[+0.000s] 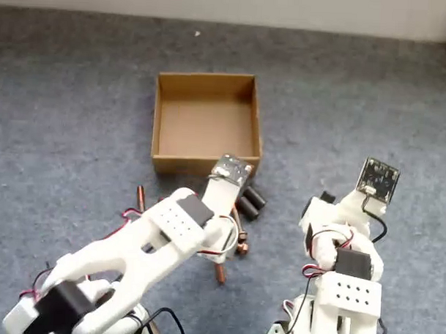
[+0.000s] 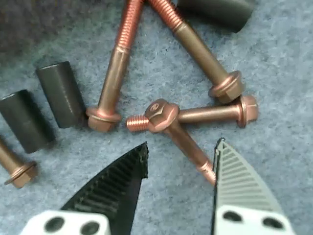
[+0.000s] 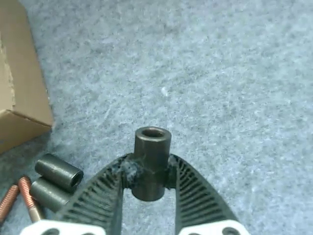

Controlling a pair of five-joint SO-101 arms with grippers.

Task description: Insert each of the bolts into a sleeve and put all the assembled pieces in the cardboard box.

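From high up: cardboard box (image 1: 157,121) with nothing assembled inside yet. Left arm (image 1: 169,231) bent over the scattered bolts (image 1: 221,273) by its near wall, plainly the nearer of the two; right arm (image 1: 348,267) well aside.

At the left wrist: left gripper (image 2: 181,146) spread wide, grasping nothing, poised over one bolt (image 2: 182,139). Lies slantwise across the gap (head propped on a neighbouring bolt (image 2: 215,113)), shank tip beside the pale finger (image 2: 239,181). Probably calls for a small wrist turn first.

At the right wrist: right gripper (image 3: 147,164) clenched on a sleeve (image 3: 151,147), held upright, bore open. Spare sleeves (image 3: 56,176) near the box.
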